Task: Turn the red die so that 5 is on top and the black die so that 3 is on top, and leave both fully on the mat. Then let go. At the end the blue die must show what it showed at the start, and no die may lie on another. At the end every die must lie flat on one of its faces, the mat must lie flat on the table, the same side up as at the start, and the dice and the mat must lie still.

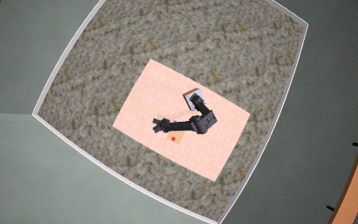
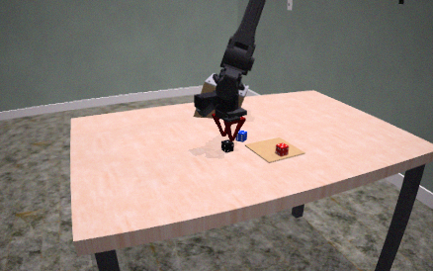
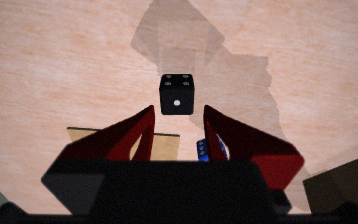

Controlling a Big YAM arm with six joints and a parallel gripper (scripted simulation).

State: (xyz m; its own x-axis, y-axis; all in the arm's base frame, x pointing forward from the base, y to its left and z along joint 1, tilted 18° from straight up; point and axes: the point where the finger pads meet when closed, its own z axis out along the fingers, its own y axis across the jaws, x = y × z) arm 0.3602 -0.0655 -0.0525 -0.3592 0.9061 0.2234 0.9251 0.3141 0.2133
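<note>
red die [image 1: 173, 139] [image 2: 282, 148] pips blurred, blue die [image 1: 175, 122] [image 2: 241, 135] [image 3: 202, 149] partly hidden

The single dark arm [image 1: 180, 125] [image 2: 248, 30] is bent sharply at the elbow [image 1: 204, 123]; seen from the top, the upper link [image 1: 203, 108] runs out from the base [image 1: 197, 99], and the forearm [image 1: 180, 126] [image 2: 248, 30] extends across to the wrist [image 1: 164, 125] [image 2: 232, 81]. In the exterior view, the forearm descends steeply, slightly tilted, with the wrist below it. The claw [image 1: 156, 125] [image 2: 227, 136] [image 3: 179, 111] points downward, its black housing [image 2: 227, 105] [image 3: 175, 187] bearing two dark-red fingers [image 2: 239, 127]. These converge toward their tips, which stand apart, partly open, with nothing gripped between them.
</note>
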